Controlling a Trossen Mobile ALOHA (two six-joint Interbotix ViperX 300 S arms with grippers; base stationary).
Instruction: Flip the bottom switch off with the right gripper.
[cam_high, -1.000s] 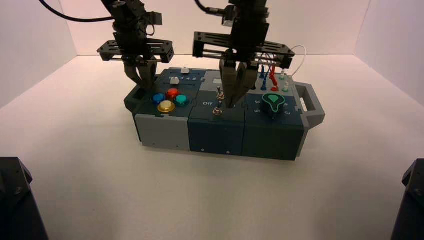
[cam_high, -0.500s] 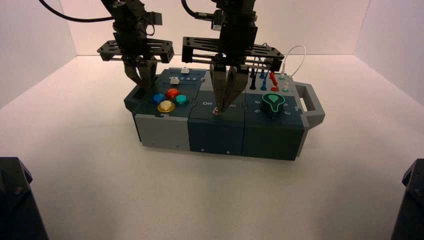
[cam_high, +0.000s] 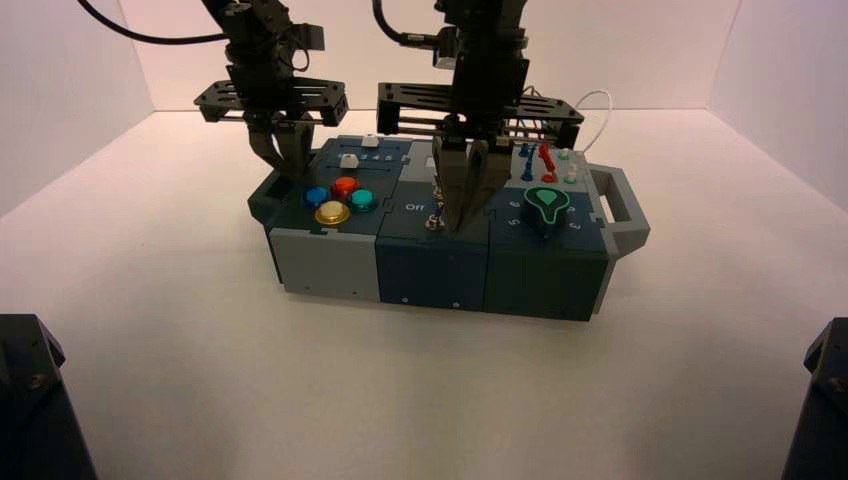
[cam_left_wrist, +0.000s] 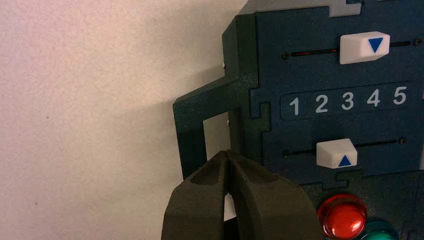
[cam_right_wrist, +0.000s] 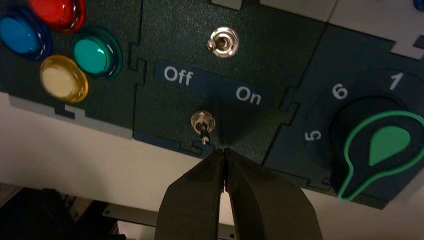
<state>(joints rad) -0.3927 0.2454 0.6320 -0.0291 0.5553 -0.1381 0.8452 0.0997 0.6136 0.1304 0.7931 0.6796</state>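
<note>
The right gripper (cam_high: 462, 212), fingers pressed together, hangs just beside the bottom switch (cam_right_wrist: 203, 123) near the box's (cam_high: 430, 270) front edge. The left gripper (cam_high: 285, 165), fingers also together, waits over the box's left end.

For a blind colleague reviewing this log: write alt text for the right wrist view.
The right gripper, its dark grey fingers pressed shut, hovers beside the bottom switch, a small silver toggle below white "Off" and "On" lettering; a twin silver toggle sits beyond.
</note>
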